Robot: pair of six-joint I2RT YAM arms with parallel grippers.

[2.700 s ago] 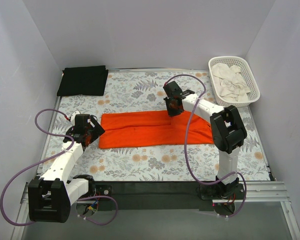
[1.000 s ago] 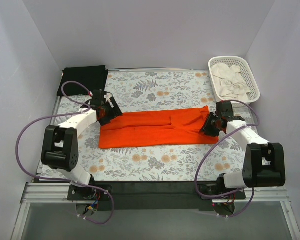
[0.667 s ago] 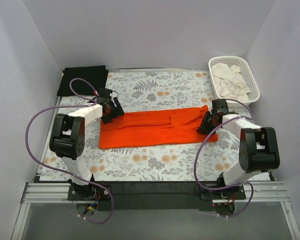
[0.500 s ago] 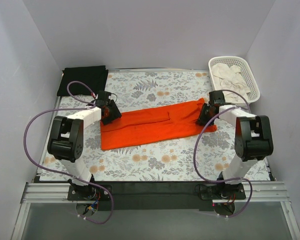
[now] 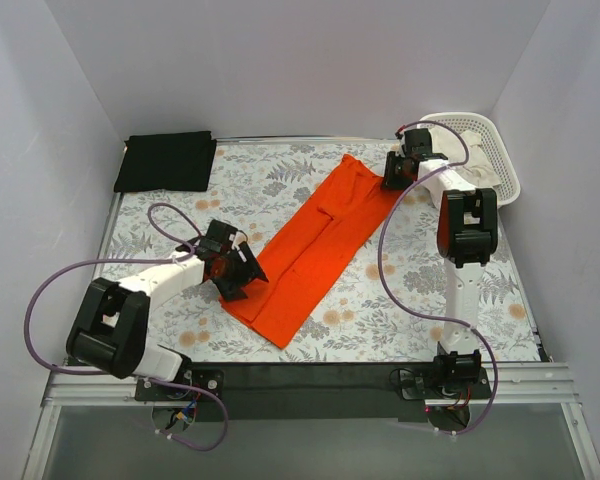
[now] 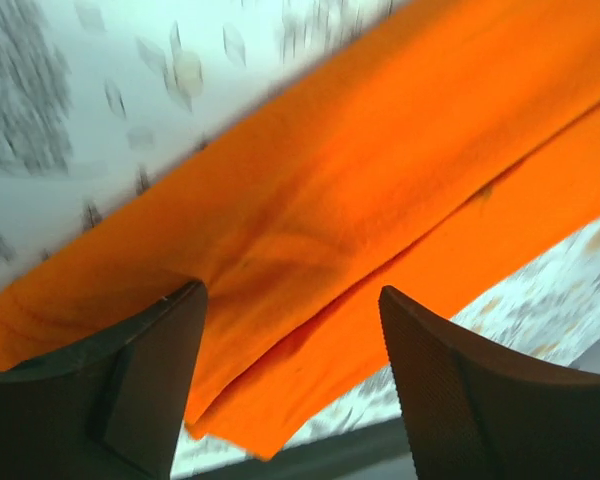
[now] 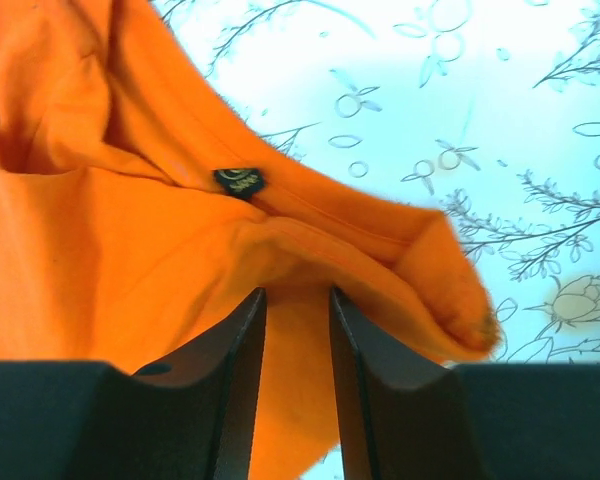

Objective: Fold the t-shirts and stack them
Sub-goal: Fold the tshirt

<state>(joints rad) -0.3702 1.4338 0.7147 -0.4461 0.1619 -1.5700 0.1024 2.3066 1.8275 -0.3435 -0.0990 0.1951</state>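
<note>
Right claw point(image 7: 298, 295) is part open at the orange t-shirt point(image 5: 315, 245), now swung from straight across to a diagonal, far-right corner toward the tabletop's far edge; my left claw point(image 6: 290, 300) stands open over it, so I reckon folding waits

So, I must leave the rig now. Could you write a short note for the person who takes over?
The left gripper: jaws open at the near end of the orange t-shirt.
The right gripper: jaws part open at its far end.
The black t-shirt: folded, in the far left corner.
Done: orange one is folded into a long strip, lying diagonally.
Left: fold the strip shorter, then stack both.
</note>
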